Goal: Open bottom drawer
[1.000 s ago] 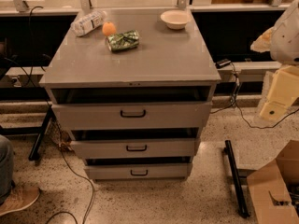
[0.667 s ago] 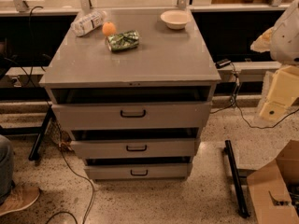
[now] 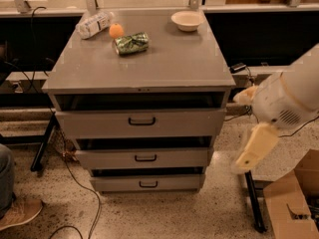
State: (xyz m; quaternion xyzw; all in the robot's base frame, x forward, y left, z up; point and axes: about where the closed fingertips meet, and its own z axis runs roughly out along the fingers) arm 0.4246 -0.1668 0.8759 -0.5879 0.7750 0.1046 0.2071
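Observation:
The bottom drawer is the lowest and narrowest grey front of the grey cabinet, just above the floor, with a small black bar handle. Its front sits under the mid-sized drawer and the widest top drawer. No tray interior shows. My white arm comes in from the right. My gripper hangs at the arm's lower end as a cream-coloured part, right of the cabinet at about the middle drawer's height and apart from it.
On the cabinet top lie a plastic bottle, an orange ball, a green bag and a white bowl. A cardboard box stands at the bottom right beside a black stand leg. A person's shoe and cables lie at the left.
My arm and gripper have moved left and down, closer to the cabinet's right side. The drawers and the things on top have not moved.

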